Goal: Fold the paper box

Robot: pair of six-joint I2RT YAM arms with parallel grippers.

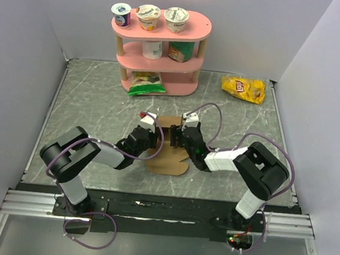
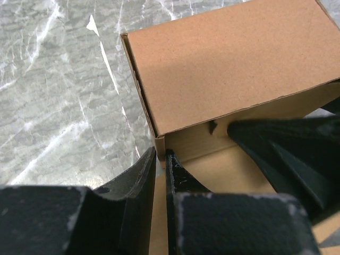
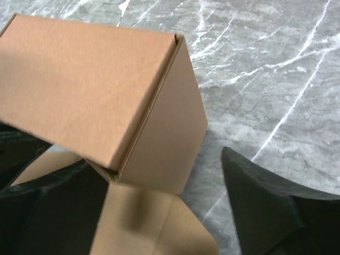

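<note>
The paper box is plain brown cardboard, partly folded, at the table's middle, with a flat flap lying toward the near edge. In the left wrist view its folded-over top panel fills the upper right. My left gripper is at the box's left side, and its fingers are pinched on a thin upright cardboard wall. My right gripper is at the box's right side. It is open wide, one finger inside the box and the other outside its right wall.
A pink shelf with yogurt cups and a green bag stands at the back. A yellow chip bag lies at the back right. White walls close in the left, right and back sides.
</note>
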